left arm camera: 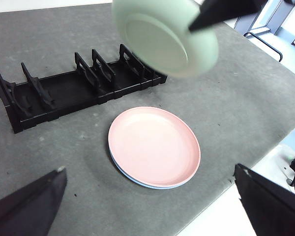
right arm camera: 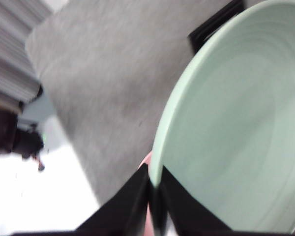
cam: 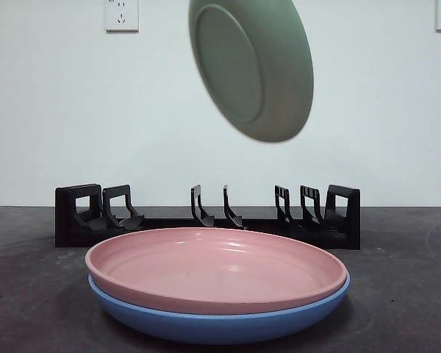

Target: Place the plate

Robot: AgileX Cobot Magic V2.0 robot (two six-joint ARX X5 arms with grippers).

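Note:
A pale green plate hangs tilted on edge in the air, high above the black dish rack. My right gripper is shut on its rim; the plate fills the right wrist view. The left wrist view shows the green plate above the rack, with the right gripper's black jaws on its rim. My left gripper is open and empty, high above the table.
A pink plate lies stacked on a blue plate on the grey table, in front of the rack. The stack also shows in the left wrist view. The table's edge is near it.

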